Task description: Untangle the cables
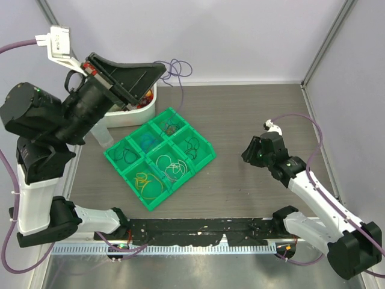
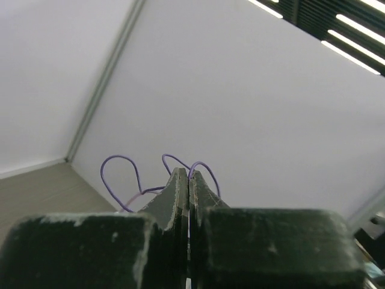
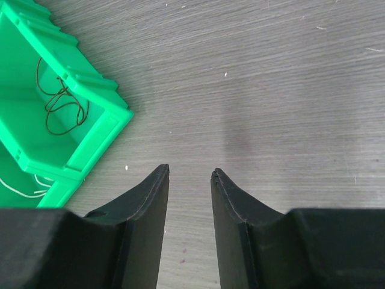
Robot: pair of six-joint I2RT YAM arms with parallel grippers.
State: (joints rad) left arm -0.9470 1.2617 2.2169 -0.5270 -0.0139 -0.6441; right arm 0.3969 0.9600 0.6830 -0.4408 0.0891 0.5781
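My left gripper (image 1: 157, 69) is raised high at the back left and is shut on a purple cable (image 1: 176, 71), whose thin loops hang off the fingertips. In the left wrist view the purple cable (image 2: 120, 174) curls out from between the closed jaws of my left gripper (image 2: 188, 174). My right gripper (image 1: 248, 152) is open and empty, low over the table to the right of the green tray (image 1: 203, 159). In the right wrist view my right gripper (image 3: 189, 171) is over bare wood, with the green tray (image 3: 102, 120) and a black cable (image 3: 60, 102) at the upper left.
The green tray holds sorted cables: yellow (image 1: 146, 180), white (image 1: 172, 168), black (image 1: 191, 146), blue (image 1: 147, 141). A white bin (image 1: 146, 107) with more items stands behind the tray, under the left arm. A black rail (image 1: 198, 227) runs along the near edge.
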